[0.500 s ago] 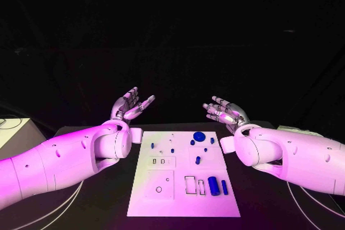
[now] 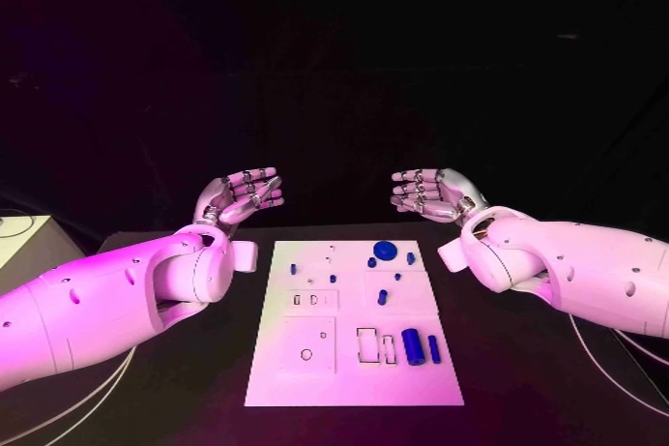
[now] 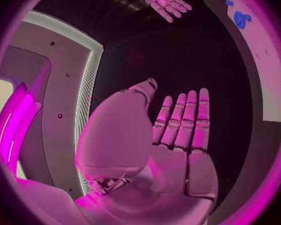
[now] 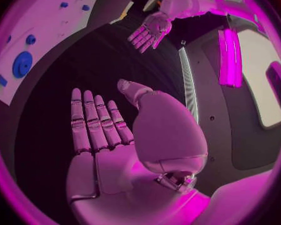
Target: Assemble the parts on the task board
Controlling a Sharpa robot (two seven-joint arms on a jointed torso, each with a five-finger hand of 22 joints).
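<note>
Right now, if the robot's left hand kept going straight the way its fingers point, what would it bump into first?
Probably the right hand. The left hand has flat fingers aimed across the dark gap toward it, though depth is hard to judge.

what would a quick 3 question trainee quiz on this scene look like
1. True or false: the left robot hand holds a blue part.
2. Where does the large round blue part lie on the task board? A) the far end, towards the right robot hand B) the near edge C) off the board, on the black table
3. Fill in: both robot hands are raised beyond the board's ____ end.

Key
1. False; its palm shows bare in the left wrist view.
2. A.
3. Far.
</note>
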